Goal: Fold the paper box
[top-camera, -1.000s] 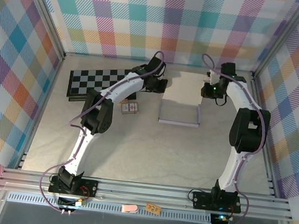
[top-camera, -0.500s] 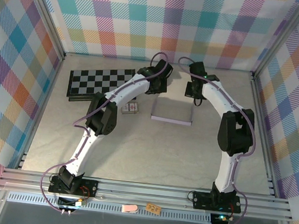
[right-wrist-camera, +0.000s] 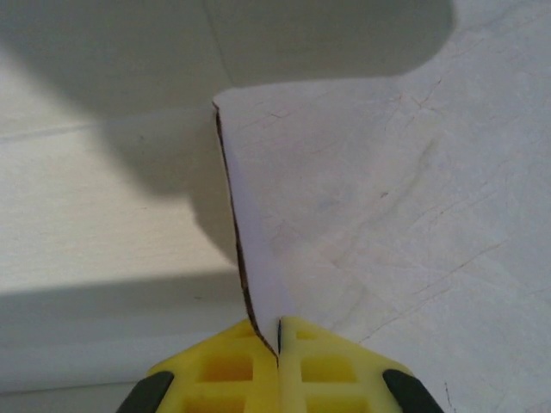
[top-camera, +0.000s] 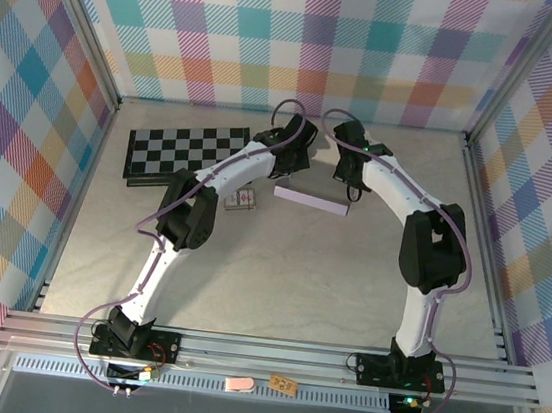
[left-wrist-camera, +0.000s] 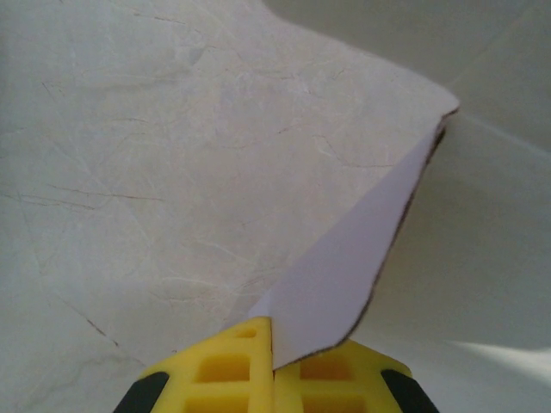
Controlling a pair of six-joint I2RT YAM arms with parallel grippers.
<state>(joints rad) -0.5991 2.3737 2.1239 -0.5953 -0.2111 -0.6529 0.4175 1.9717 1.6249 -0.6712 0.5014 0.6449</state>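
A black-and-white checkerboard lies at the far left of the grey surface, with a small patterned card pack near its right end. Just right of the pack, the left tool is clamped on a lavender flap of the paper box, its yellow fingers pressed together on the thin card. The box sits toward the back of the surface between the two arms, showing from above as a narrow lavender strip. At its right end, the right tool pinches another flap, seen edge-on.

Bright diffuse light; broad shadows in wrist views; foreground soft.
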